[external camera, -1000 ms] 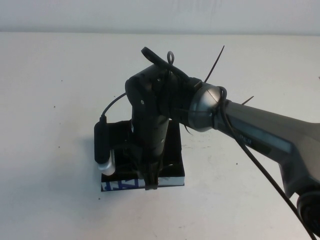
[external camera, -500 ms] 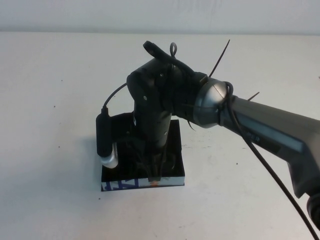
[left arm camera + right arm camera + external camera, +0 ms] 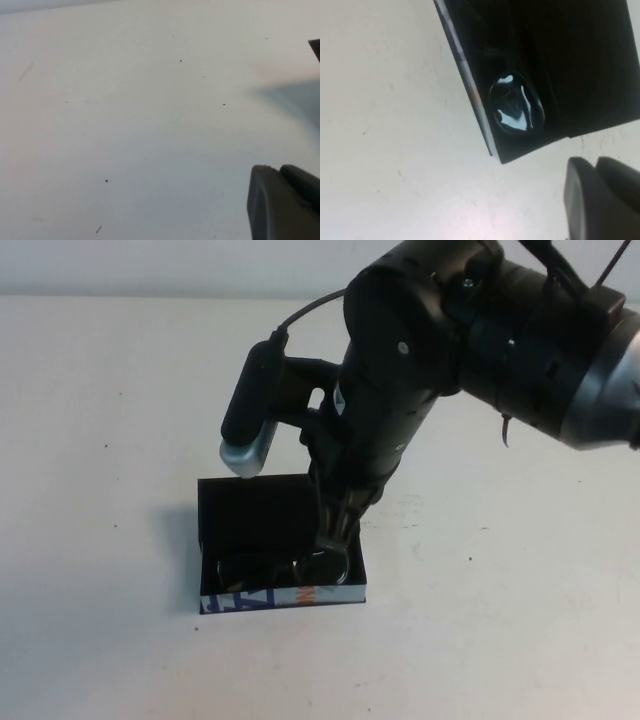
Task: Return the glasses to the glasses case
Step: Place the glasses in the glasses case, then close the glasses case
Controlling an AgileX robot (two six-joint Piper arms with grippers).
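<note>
The glasses case [image 3: 272,598] stands open on the white table, with its black lid [image 3: 250,508] tipped back and its white printed side facing the robot. The dark-framed glasses [image 3: 322,566] lie inside it, lenses up. In the right wrist view one lens [image 3: 516,102] glints inside the case [image 3: 590,60]. My right gripper [image 3: 333,538] hangs well above the case, pointing down, shut and holding nothing; its fingers [image 3: 596,162] press together. My left gripper [image 3: 277,169] is shut over bare table, out of the high view.
The right arm's bulky black wrist [image 3: 420,370] fills the upper right of the high view, above the table behind the case. Its camera barrel [image 3: 250,425] with a silver tip hangs over the lid. White table [image 3: 110,540] surrounds the case on all sides.
The right arm has lifted up and away from the case, uncovering the glasses lying inside. Its fingers have closed on nothing.
</note>
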